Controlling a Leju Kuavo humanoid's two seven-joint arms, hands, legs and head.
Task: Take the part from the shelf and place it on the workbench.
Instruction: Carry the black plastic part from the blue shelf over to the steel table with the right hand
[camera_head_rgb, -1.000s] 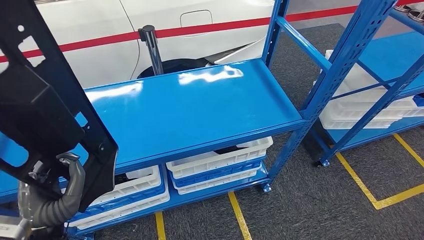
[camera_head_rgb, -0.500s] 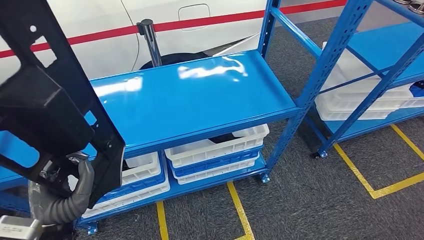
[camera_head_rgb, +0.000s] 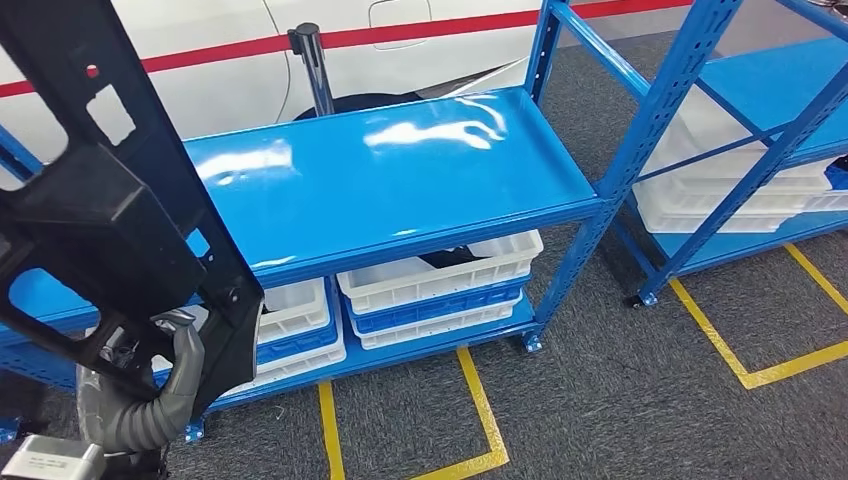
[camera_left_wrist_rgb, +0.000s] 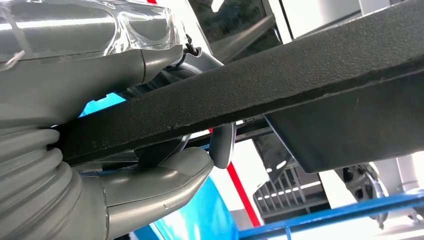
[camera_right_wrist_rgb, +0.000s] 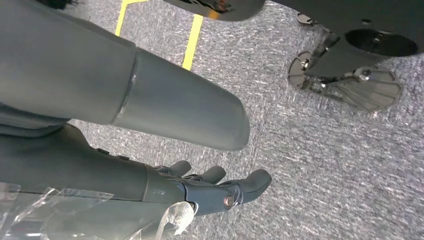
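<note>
Left robot hand (camera_head_rgb: 150, 385) grips black part (camera_head_rgb: 110, 210) upright

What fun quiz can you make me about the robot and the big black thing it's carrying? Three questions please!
1. True or false: the black part is lying flat on the blue shelf.
2. Which hand holds the black part?
A. left hand
B. right hand
C. both
3. Fill in the gap: the white crates sit ____ the shiny blue shelf.

Key
1. False. It is held up in front of the shelf.
2. A. The right hand hangs over the grey carpet, fingers apart, holding nothing.
3. Under (below).
</note>
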